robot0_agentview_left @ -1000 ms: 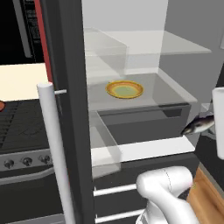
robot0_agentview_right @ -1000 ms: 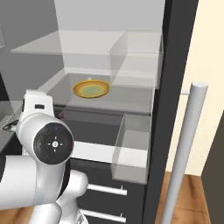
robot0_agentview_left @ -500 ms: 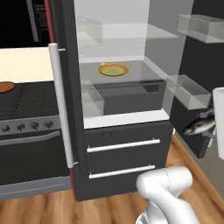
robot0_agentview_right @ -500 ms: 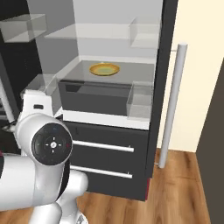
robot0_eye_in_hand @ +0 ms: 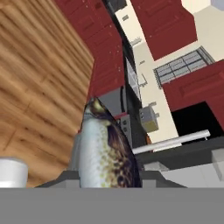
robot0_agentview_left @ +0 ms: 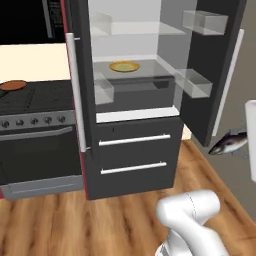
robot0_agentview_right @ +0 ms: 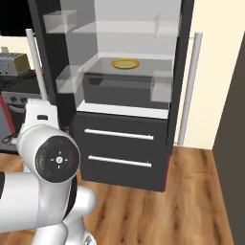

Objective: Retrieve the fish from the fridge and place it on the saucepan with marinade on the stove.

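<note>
My gripper (robot0_eye_in_hand: 107, 186) clamps the speckled silver-grey fish (robot0_agentview_left: 229, 143), dark-backed; its tail is cut off from sight.

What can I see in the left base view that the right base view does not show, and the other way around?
The left base view alone has the fish, hanging in the air at the right edge beside the open fridge door, and the saucepan with marinade on the stove at the far left. The right base view alone has the silver toaster at its left edge. Both share the fridge with its doors open, the yellow-rimmed plate on a glass shelf, and the two lower drawers.
</note>
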